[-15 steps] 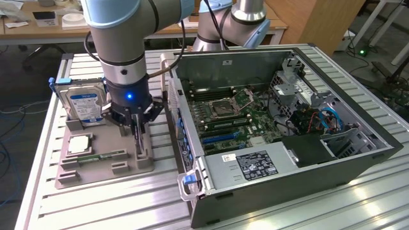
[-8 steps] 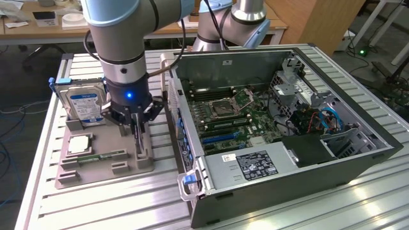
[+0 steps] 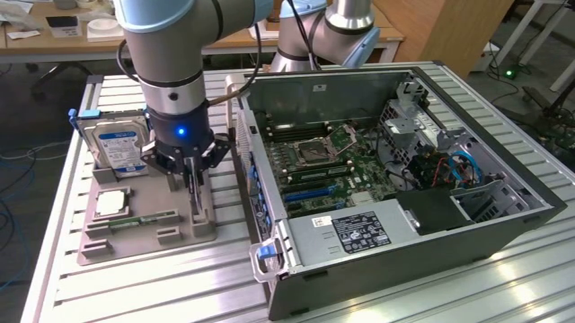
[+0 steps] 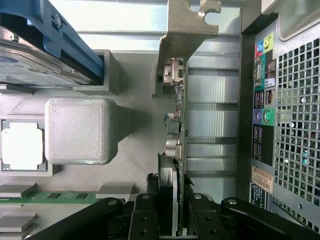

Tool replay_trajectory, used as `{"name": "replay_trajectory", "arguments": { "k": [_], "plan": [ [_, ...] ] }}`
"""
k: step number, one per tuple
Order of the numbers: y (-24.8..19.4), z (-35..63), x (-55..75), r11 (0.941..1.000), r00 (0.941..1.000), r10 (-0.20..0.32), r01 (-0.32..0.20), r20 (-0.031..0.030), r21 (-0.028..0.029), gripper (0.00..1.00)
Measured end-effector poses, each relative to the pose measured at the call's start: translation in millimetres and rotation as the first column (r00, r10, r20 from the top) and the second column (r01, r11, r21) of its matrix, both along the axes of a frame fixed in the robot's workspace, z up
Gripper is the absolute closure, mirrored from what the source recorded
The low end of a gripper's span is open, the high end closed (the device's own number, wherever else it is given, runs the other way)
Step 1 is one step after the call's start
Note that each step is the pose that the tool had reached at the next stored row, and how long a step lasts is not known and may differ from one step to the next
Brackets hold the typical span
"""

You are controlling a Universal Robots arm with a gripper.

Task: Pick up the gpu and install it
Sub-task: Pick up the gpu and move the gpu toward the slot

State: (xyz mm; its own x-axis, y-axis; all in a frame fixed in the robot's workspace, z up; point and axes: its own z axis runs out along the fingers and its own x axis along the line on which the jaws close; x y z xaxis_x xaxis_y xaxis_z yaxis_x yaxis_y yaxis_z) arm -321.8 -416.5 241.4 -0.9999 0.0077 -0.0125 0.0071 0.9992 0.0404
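One card, the gpu [image 4: 179, 115], stands on edge in the grey tray [image 3: 134, 235]. Its long axis runs parallel to the computer case [image 3: 404, 168], with the silver bracket [image 4: 187, 30] toward the hard drive [image 3: 117, 145]. The gripper [image 4: 172, 200] straddles it from above, partly closed, fingers [image 4: 150, 215] apparently pressing both faces. The case stands just beside, on the exterior view's right.

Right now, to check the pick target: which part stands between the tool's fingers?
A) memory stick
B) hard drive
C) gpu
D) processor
C: the gpu stands on edge on the tray, and the tool is closed on its two faces.
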Motion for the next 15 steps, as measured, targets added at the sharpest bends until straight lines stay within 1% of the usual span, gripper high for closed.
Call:
{"name": "replay_trajectory", "arguments": {
  "k": [15],
  "plan": [
    [-0.3,6.3,0.0,1.0000,1.0000,0.000,0.000,-0.0001,0.0000,0.72]
  ]
}}
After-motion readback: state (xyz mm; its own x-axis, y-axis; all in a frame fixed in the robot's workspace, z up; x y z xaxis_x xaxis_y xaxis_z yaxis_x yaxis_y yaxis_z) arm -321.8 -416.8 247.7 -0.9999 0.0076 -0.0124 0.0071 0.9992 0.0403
